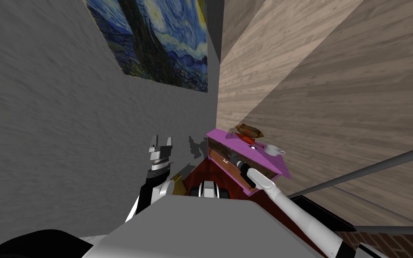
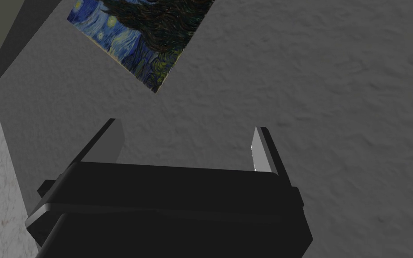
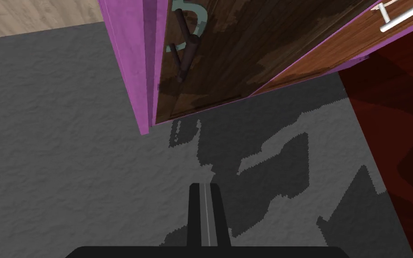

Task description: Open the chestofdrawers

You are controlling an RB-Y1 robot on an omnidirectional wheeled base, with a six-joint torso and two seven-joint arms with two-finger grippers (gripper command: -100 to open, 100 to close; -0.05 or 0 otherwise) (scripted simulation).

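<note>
The chest of drawers (image 1: pixel 266 163), purple-topped, is set in the corner by the grey wall (image 1: pixel 44 112). Its dark handle (image 3: pixel 185 53) is not yet gripped. The right gripper (image 3: pixel 205 186) is poised nearby, fingers pressed together, empty. Next, they must be spread around the handle. The left gripper (image 1: pixel 161 144) is raised, fingers wide.

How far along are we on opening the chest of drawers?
Done: approach; the right claw sits near the wooden front of the chest of drawers. In hand: nothing yet; that claw is shut, empty, short of the dark handle. Remaining: grip the handle and pull a drawer out. The left claw hangs open by the wall.
</note>
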